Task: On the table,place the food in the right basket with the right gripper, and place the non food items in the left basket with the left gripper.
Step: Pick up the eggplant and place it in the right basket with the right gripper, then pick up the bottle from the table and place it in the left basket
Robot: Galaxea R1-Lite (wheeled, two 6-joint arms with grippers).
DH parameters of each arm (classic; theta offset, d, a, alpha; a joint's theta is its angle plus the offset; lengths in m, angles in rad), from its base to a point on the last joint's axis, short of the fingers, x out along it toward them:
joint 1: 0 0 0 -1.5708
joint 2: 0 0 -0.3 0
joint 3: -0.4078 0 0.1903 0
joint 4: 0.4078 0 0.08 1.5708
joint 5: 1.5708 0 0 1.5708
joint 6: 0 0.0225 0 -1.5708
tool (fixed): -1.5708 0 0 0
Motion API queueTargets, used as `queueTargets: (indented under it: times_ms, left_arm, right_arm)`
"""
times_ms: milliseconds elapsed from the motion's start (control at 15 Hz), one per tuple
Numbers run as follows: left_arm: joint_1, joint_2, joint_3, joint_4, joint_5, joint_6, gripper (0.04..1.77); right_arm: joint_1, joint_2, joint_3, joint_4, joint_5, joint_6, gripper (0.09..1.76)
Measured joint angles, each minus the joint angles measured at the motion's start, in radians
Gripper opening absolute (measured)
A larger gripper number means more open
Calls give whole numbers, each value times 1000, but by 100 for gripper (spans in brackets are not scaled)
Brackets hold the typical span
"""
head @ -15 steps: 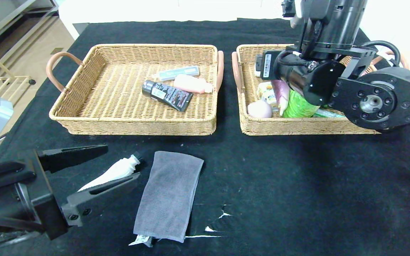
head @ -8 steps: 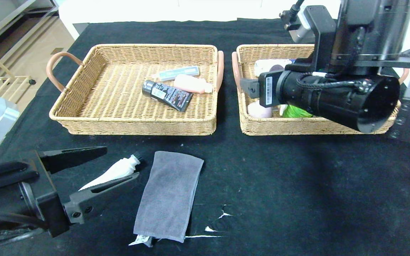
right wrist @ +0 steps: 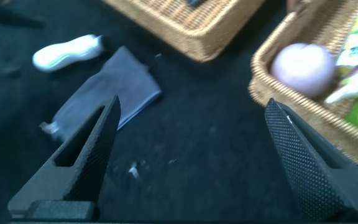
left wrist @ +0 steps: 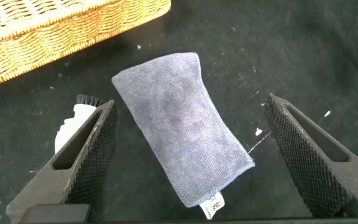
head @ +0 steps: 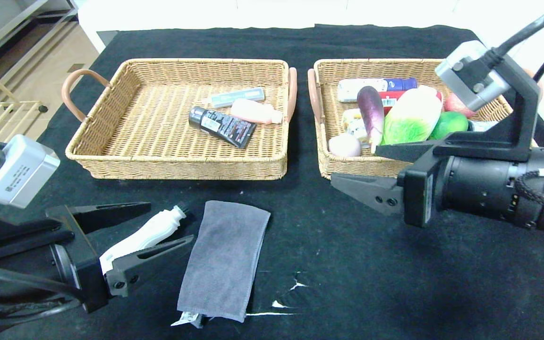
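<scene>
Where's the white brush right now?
In the head view, the white brush with black bristles lies on the black tablecloth at the robot's front left, between the open left claw's fingers, just left of the grey folded towel.

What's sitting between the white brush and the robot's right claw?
The grey towel lies flat on the black table, beside the white brush. Past it, bare cloth stretches to the open right gripper. The head view shows this best.
</scene>
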Motion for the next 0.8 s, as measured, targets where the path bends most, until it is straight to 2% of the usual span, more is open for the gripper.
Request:
queueTargets:
  times_ms: [467, 800]
  left_arm:
    - [9, -11, -9, 3, 8, 7, 172]
    - [8, -6, -15, 24, 35, 13, 172]
  right_arm:
    - [-6, -106, 269, -213, 93, -60, 170]
    - [-16, -144, 403, -338, 117, -60, 170]
